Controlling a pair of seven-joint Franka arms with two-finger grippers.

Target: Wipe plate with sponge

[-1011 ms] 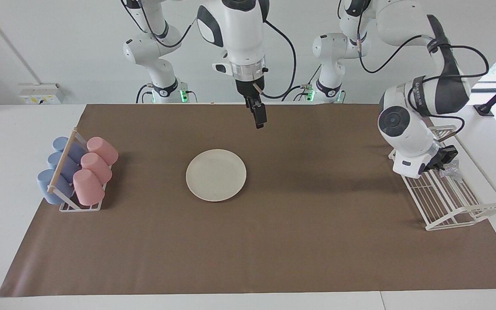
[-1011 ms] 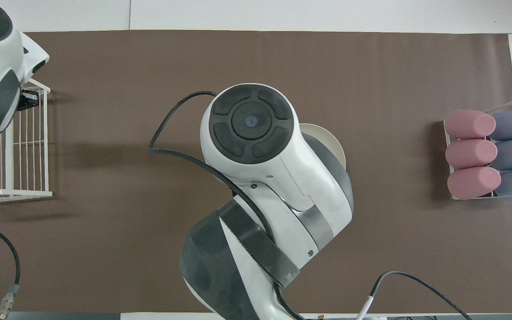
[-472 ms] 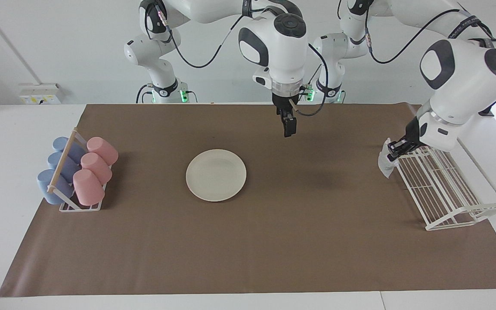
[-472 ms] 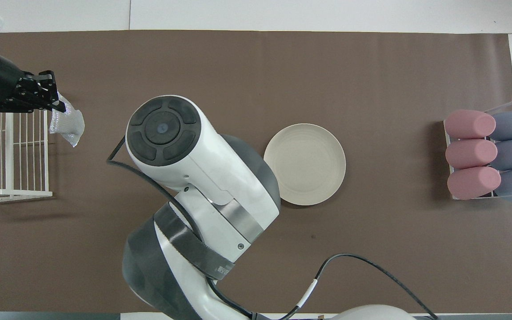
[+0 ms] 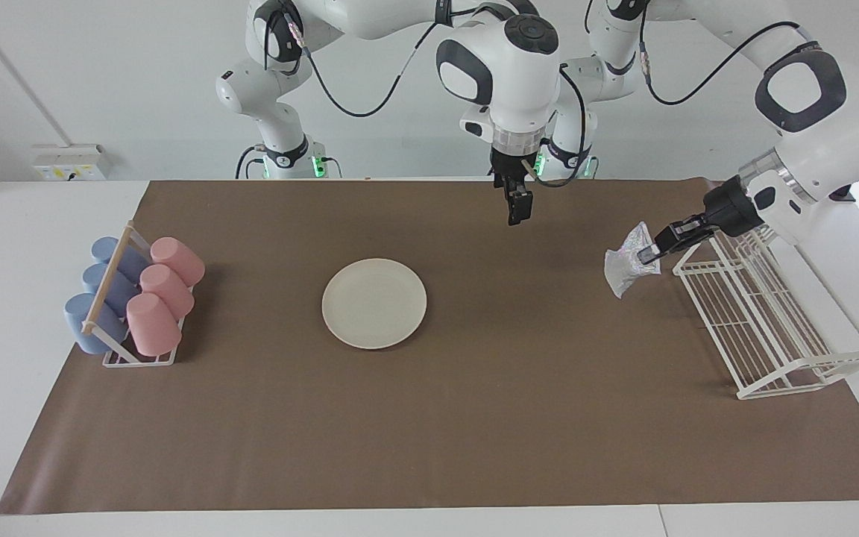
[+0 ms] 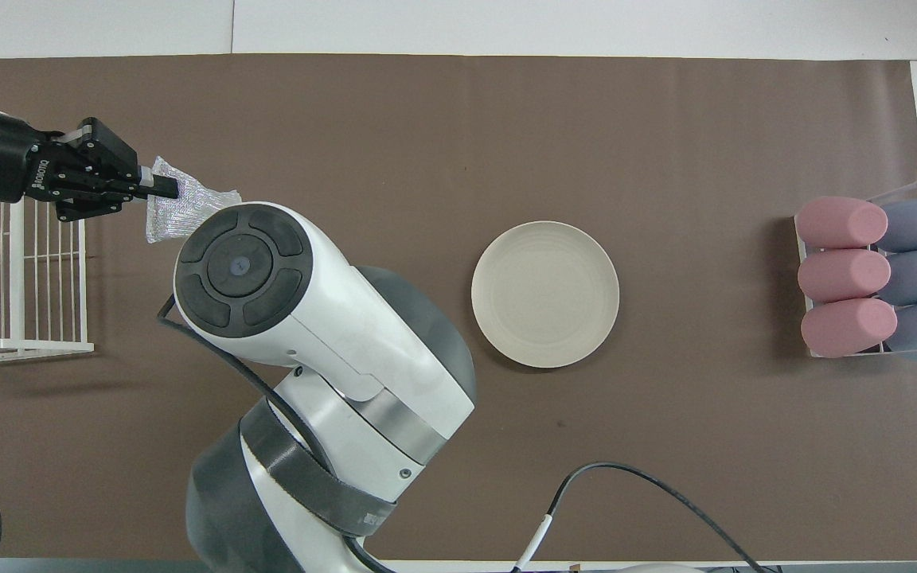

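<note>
One step looks done and the main one is left: the left gripper (image 5: 651,254) is clenched on a corner of the sponge (image 5: 625,267), which hangs in the air over the brown mat, well apart from the plate (image 5: 374,303) toward the left arm's end of the table. No wiping has begun, I judge, since the plate lies bare and untouched at mid-table. Waiting in the air, the right gripper (image 5: 516,215) hangs released and empty, also clear of the plate.
</note>
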